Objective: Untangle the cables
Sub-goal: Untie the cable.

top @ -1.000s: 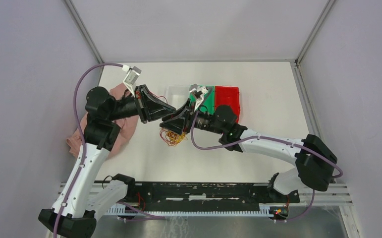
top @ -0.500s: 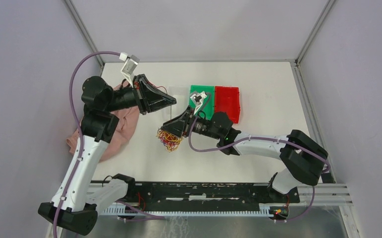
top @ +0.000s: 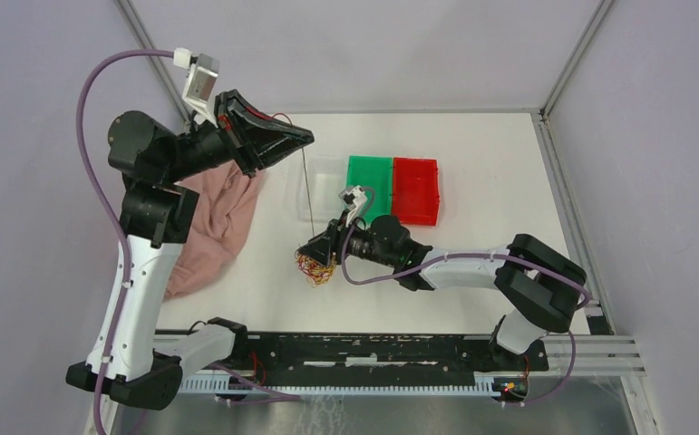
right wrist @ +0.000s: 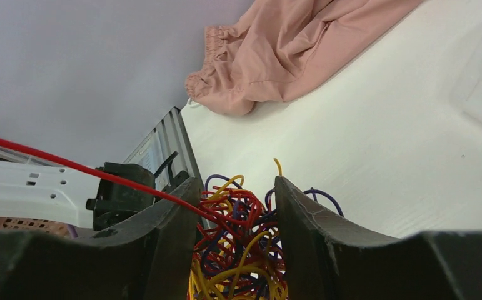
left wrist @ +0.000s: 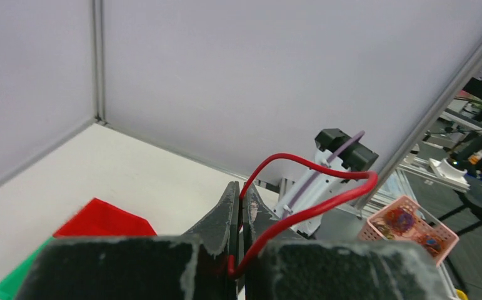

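Cables point(top: 315, 265), thin and curly, sit squeezed between right gripper's point(right wrist: 236, 187) part-open fingers; left gripper point(left wrist: 241, 187) pinches one red cable point(left wrist: 369, 177) over smooth white table point(top: 472, 149).

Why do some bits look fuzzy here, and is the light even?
Left wrist view: the left fingers blur, the red cable is crisp. Right wrist view: right fingers dark and soft, cables and pink cloth sharp. Top external view: even light, faint shadows on the table.
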You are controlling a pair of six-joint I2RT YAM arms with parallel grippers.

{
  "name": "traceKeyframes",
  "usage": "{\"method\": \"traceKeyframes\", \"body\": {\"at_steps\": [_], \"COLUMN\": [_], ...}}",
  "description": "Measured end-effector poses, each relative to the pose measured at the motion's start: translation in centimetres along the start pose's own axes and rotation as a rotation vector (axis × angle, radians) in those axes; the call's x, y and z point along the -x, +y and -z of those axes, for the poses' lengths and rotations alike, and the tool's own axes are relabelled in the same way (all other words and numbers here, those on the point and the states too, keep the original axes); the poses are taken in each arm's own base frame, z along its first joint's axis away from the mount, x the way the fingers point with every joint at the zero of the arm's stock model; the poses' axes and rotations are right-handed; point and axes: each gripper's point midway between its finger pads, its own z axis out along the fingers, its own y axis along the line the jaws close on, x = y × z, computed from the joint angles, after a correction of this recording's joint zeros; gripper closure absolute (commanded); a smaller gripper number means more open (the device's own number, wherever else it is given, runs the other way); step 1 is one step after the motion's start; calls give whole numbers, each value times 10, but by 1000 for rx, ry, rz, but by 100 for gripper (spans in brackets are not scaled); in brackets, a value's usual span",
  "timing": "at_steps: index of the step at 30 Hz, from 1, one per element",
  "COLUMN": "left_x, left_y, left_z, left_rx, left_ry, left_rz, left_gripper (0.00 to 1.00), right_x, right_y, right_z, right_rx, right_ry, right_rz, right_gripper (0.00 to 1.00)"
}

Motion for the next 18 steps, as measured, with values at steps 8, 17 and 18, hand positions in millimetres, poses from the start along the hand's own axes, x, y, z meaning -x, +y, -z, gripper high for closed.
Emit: {"method": "traceKeyframes", "body": {"at_steps": [8, 17, 18], "left_x": [56, 123, 130], "left_y": [12, 21, 21], "left_z": [-10, -7, -6], "left_rx": [110, 278, 294], "left_ry": [-82, -207, -223], "left_rz": [-129, -309, -331], "left_gripper": [97, 97, 97], "right_x": [-1, -10, -12], "right_y": [-9, -17, -19], "right_z": [-5, -15, -16], "right_rx": [-43, -93, -102], "right_ry": [-35, -90, -90], "right_rz": [9, 12, 11], "right_gripper": [39, 36, 36]}}
